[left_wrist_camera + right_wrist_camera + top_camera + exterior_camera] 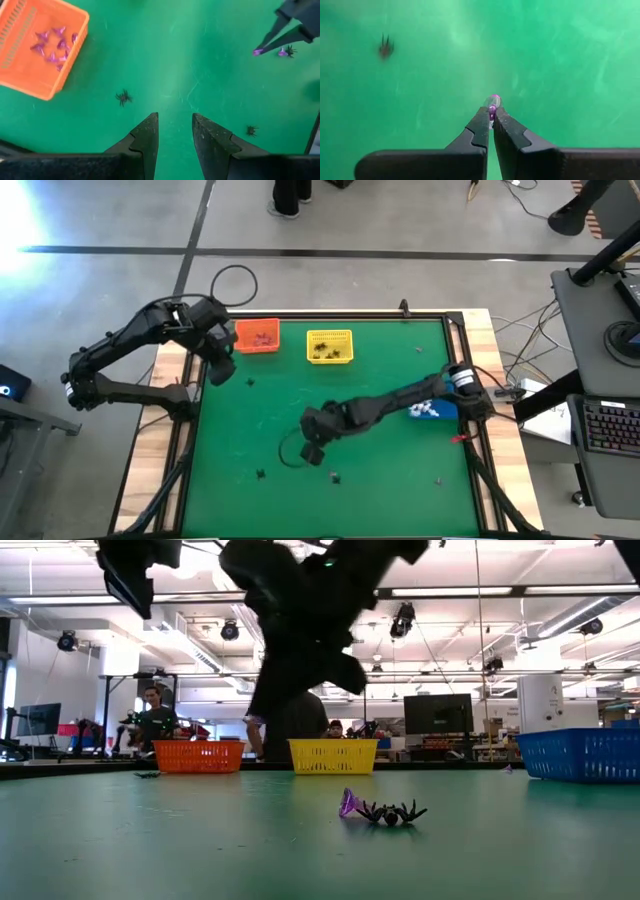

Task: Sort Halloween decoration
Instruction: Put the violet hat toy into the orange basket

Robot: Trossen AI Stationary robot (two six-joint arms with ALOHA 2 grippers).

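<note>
Near the table's middle, your right gripper [491,111] pinches a purple trinket [493,101] above the green mat [380,370]. Your left gripper [175,131] hovers, fingers parted and empty, beside the orange basket [47,85] holding purple trinkets.

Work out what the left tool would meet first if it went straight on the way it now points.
Probably bare green table: the left tool is open, and a black spider lies off to one side. Depth is unclear.

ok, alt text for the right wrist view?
The right gripper is shut on a small purple trinket, held at the fingertips above the green table. One black spider trinket lies farther off on the table.
</note>
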